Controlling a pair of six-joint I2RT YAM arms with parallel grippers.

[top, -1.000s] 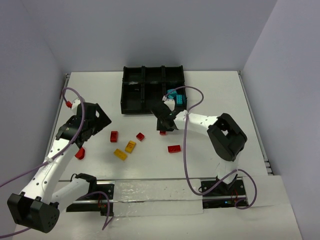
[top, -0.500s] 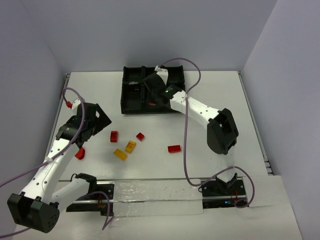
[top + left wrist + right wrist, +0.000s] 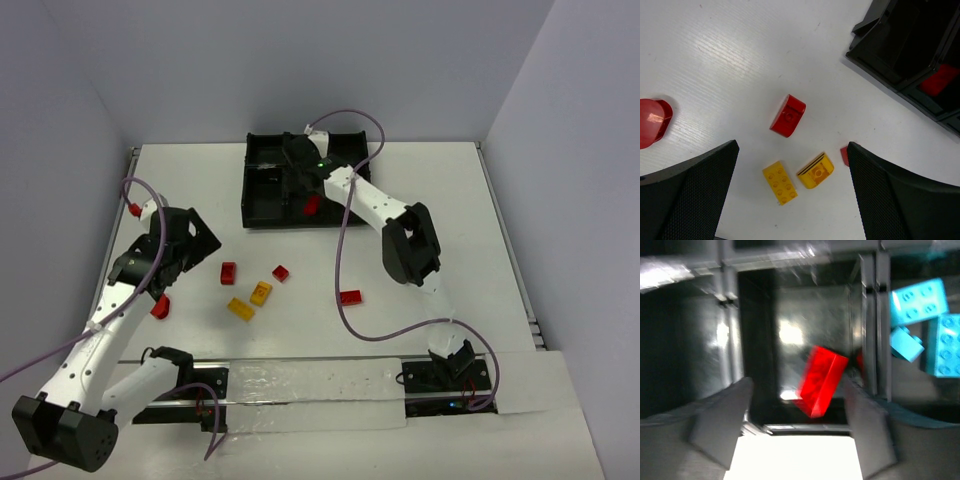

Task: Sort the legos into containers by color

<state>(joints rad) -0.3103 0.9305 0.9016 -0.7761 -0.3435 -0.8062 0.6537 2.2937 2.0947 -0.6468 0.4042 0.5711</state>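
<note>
R claw (image 3: 797, 390) sat over the black plastic divided tray (image 3: 247, 182), fingers spread wide, gripping nothing. The small red studded brick (image 3: 821, 380) lay tilted betw. the fingers and clear of both (blurred, so couldn't say if resting or mid-drop). Top view put it in the near-row middle compartment. Cyan studded bricks (image 3: 918, 301) were in the adjoining compartment, to the right in the wrist view.

Judged step: drop-off of a red, at the point of release.

L claw (image 3: 791, 149) hung over the white bench (image 3: 740, 60), wide open and empty. Under it:
- rounded red brick (image 3: 788, 115)
- yellow studded brick (image 3: 780, 182)
- yellow curved-top brick (image 3: 815, 171), just beside the studded one
- edge of another red piece (image 3: 845, 155), half hidden by one finger

A lone red brick (image 3: 349, 297) lay on the bench nearer the R arm, well apart from that cluster.

Next move, as judged:
- R arm needs to lift straight out, clear of the tray walls. Then swing to the lone red brick, which is prob. its closest target.
- L claw needs to pick one brick and drop onto it w/ fingers narrowed. The yellows sit close together, so a wide approach could shove the neighbour.
- Yellows want a compartment free of red and cyan. Couldn't tell if any yellow was already in the tray.
</note>
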